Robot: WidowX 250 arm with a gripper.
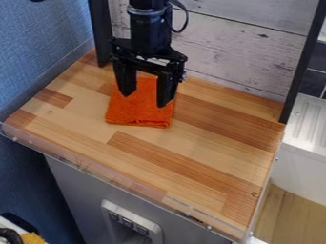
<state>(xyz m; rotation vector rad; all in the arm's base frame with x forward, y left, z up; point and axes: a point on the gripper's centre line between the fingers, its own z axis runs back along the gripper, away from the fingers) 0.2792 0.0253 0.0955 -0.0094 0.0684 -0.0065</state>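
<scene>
Here the spread claw [145,100] hangs over orange cloth [140,116] inside counter edges [271,155]

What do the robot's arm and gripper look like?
The arm is black and blocky, with a dark cable looping beside it. The gripper is black too, with a wide crossbar and two thick fingers that taper toward the tips.

The arm [150,35] is black, with a rounded, column-like lower section and a grey-blue band [147,11] around it. A thin black cable [187,19] loops out on its right. The end effector [146,100] is black and angular, with two broad, tapering fingers [166,88] and small silvery metal details.
</scene>
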